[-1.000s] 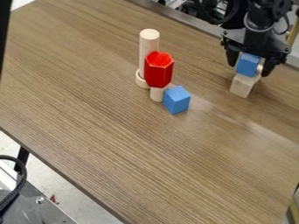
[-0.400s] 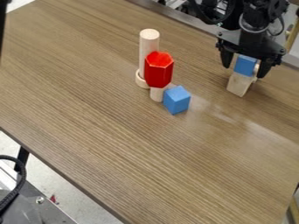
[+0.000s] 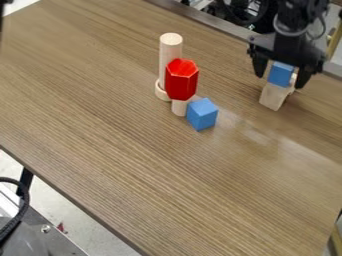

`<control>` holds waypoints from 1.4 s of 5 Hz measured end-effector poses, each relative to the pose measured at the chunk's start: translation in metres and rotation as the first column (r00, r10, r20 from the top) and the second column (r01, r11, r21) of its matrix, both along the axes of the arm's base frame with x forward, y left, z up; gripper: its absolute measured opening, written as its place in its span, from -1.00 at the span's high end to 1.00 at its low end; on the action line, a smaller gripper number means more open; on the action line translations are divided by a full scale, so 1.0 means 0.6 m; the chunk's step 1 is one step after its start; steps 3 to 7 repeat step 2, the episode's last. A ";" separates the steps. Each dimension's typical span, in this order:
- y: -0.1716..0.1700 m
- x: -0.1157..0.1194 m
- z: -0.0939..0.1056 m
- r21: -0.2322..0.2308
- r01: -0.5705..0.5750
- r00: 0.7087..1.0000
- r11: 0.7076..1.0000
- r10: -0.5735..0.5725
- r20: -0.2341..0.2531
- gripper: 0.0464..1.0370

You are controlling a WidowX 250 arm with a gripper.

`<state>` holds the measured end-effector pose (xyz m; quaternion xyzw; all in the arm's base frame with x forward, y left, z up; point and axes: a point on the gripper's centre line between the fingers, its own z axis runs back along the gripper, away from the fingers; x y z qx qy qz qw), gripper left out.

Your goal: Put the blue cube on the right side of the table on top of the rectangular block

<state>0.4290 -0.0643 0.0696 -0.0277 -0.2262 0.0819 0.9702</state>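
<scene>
Slightly toward the view's left, your gripper (image 3: pixel 280 81), blue cube (image 3: pixel 281 74) and the rectangular block (image 3: pixel 273 97) beneath have shifted; you have the fingers parted around the cube, unclamped.

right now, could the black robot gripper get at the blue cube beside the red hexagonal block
Probably yes: the gripper looks open around the other blue cube, and nothing covers the top of this blue cube, though the red block close by may crowd it.
</scene>
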 end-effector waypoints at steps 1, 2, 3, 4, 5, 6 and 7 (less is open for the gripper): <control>0.027 -0.005 0.084 -0.047 0.004 0.998 0.999 -0.001 0.066 -0.93; 0.069 -0.042 0.160 -0.058 0.021 0.990 0.998 -0.012 0.142 -0.93; 0.069 -0.042 0.160 -0.058 0.021 0.990 0.998 -0.012 0.142 -0.93; 0.069 -0.042 0.160 -0.058 0.021 0.990 0.998 -0.012 0.142 -0.93; 0.069 -0.042 0.160 -0.058 0.021 0.990 0.998 -0.012 0.142 -0.93; 0.069 -0.042 0.160 -0.058 0.021 0.990 0.998 -0.012 0.142 -0.93; 0.069 -0.042 0.160 -0.058 0.021 0.990 0.998 -0.012 0.142 -0.93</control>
